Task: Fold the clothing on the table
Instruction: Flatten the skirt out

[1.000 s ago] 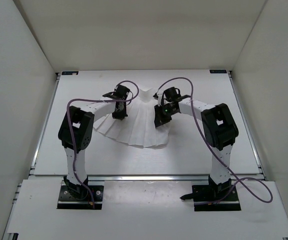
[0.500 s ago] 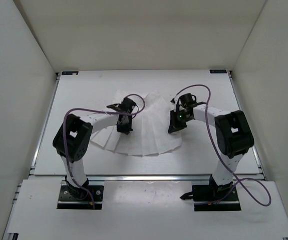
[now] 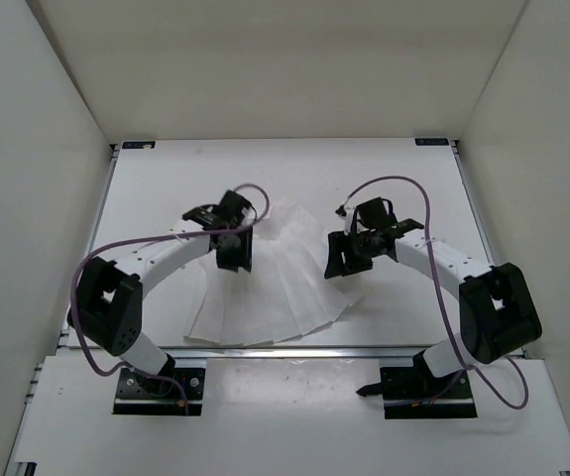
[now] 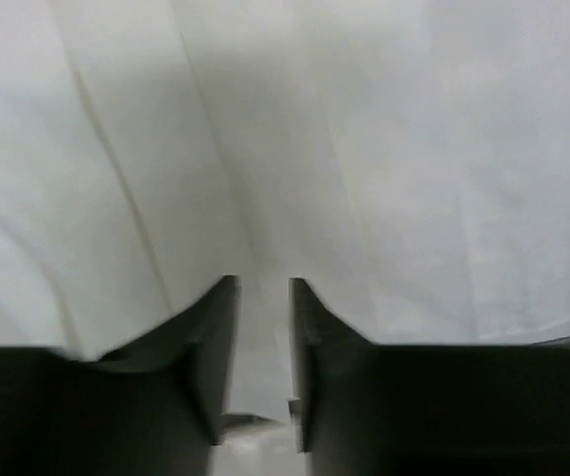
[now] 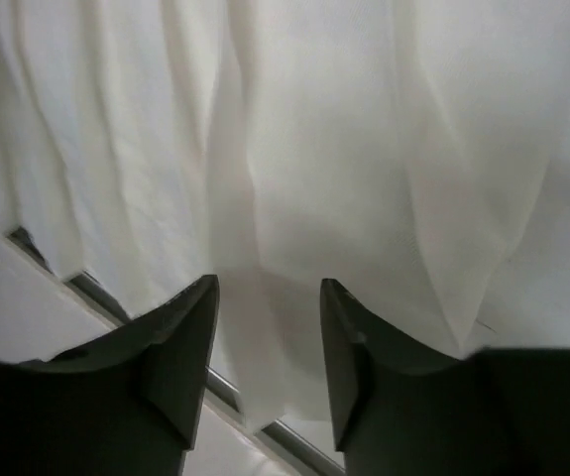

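Observation:
The clothing [image 3: 280, 293], a white pleated skirt, lies fanned on the table [image 3: 413, 178], its wide hem close to the near edge. My left gripper [image 3: 233, 260] sits low over the skirt's left part and my right gripper [image 3: 340, 266] over its right edge. In the left wrist view the left gripper [image 4: 262, 286] has a narrow gap between its jaws, with the pleated cloth [image 4: 294, 149] showing through it. In the right wrist view the right gripper [image 5: 270, 283] stands open, and a loose fold of the clothing [image 5: 255, 337] hangs between the fingers without being pinched.
A metal rail [image 3: 364, 349] runs along the table's near edge, and the rail [image 5: 96, 293] also shows under the hem in the right wrist view. White walls enclose the table on three sides. Purple cables loop above both arms.
Both arms have drawn back toward the near edge, pulling the skirt with them. Both grippers, shut before, now have their jaws apart, and the cloth lies flatter.

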`<state>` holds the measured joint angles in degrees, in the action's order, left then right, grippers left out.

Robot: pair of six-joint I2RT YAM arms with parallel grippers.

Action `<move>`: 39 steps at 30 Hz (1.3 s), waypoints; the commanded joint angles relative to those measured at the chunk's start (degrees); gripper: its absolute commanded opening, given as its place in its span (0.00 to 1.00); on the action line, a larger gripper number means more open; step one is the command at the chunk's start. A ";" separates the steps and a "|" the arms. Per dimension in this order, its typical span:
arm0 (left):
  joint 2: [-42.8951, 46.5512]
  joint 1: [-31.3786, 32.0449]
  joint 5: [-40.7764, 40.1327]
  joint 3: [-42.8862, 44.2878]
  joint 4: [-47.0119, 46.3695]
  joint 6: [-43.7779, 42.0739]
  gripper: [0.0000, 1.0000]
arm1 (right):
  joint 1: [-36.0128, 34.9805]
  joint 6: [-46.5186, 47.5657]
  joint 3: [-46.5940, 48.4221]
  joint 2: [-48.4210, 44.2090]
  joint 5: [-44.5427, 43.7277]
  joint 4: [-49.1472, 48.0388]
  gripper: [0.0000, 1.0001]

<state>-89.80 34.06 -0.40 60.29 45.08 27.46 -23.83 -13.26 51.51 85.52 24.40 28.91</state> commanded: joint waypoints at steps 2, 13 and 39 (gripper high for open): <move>4.72 -9.88 -0.03 8.43 -4.63 -1.71 0.62 | 3.34 5.34 6.75 -1.59 2.83 -6.47 0.65; -3.98 -23.08 -2.06 6.68 -19.06 -0.57 0.67 | 6.26 16.60 44.07 30.22 3.90 -1.50 0.79; -18.83 -26.24 0.40 11.95 -21.88 1.80 0.66 | 3.53 12.37 62.48 52.03 9.09 -0.52 0.46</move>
<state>-107.61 7.81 -0.84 69.65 23.09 28.45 -19.86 -0.91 111.24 136.99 33.69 28.05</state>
